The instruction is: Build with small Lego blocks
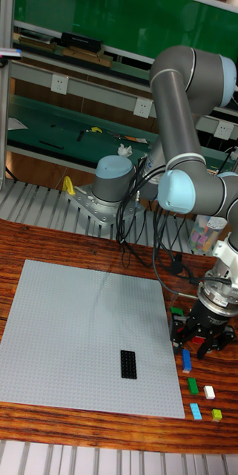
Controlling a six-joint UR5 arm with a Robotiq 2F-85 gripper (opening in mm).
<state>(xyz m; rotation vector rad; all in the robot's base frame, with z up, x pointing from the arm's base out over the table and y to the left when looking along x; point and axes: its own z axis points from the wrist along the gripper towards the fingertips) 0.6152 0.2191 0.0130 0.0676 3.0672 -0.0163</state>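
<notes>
Hovering over the loose bricks at the baseplate's three o'clock, the gripper looks poised to pick; whether its fingers are parted or clenched, I cannot tell. The blue brick lies just below it, the black brick already on the plate.

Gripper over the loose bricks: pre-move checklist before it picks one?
1. Gripper over the brick row right of the baseplate: ok.
2. Jaws open or shut: cannot tell.
3. Holding a brick: cannot tell.
4. Blue brick just below the fingertips, free on the table: ok.
5. Green brick, white brick, light blue brick, yellow-green brick lie apart: ok.
6. Black brick sits on baseplate: ok.
</notes>
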